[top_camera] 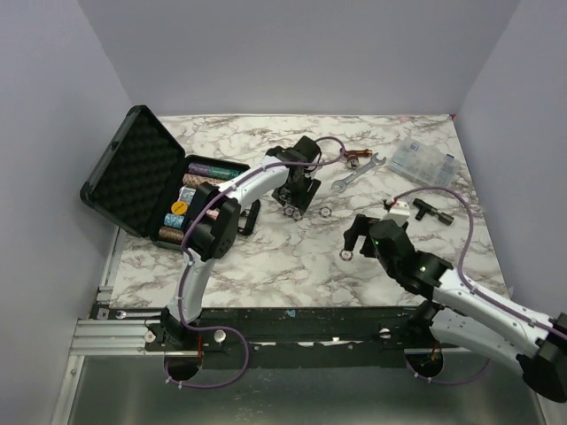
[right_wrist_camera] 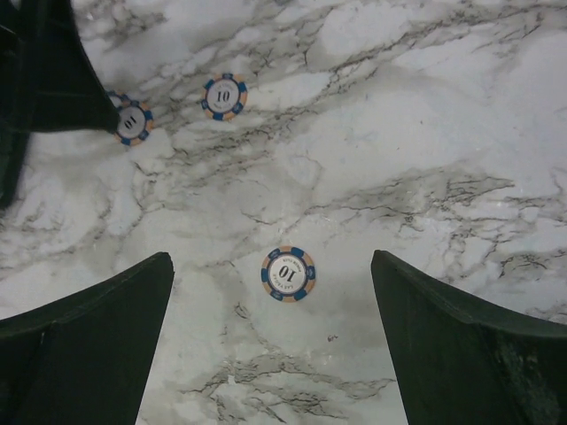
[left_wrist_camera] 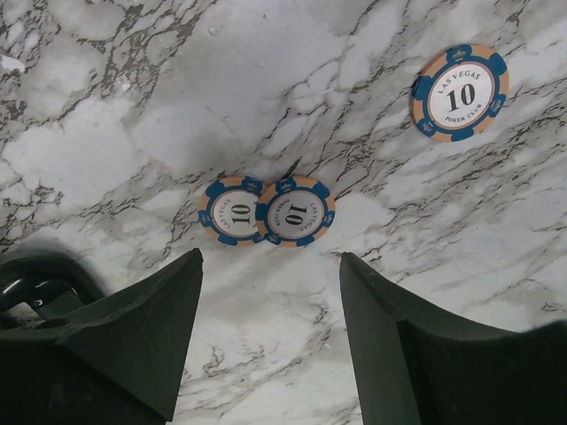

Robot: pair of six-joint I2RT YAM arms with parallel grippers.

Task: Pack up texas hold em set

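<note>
**Four stray 10s out on the marble, and how I'd go about it**

Standing by the rig: the marble table (top_camera: 292,274) has the black briefcase (top_camera: 133,173) sitting open at the far left. Its foam lid is tipped back and there are chip rows (top_camera: 186,208) bedded in the base. Over at the far right sit a clear box (top_camera: 425,159) and a wrench (top_camera: 356,173), neither part of the set.

The left gripper (left_wrist_camera: 270,266) hangs over mid-table, fingers spread with nothing between them. Just past its tips lies a pair of chips (left_wrist_camera: 266,211), touching, with one apparently lapping the other's edge. A single chip (left_wrist_camera: 459,92) lies apart off to one side. The right gripper (right_wrist_camera: 270,266), nearer and to the right, has its fingers spread wide too and holds nothing. A lone chip (right_wrist_camera: 288,274) lies flat on the marble roughly between them.

My read: the job's partway done, and the step now is getting these flat chips off a hard surface. I'd drop straight down, tips either side of the rim and low enough to catch the edge — a slanted approach will likely just skate the chip away. The right side isn't lined up straight down yet. On the left I'd shift forward and take one chip of the pair, the upper one first — otherwise the squeeze may flick its neighbour off.
</note>
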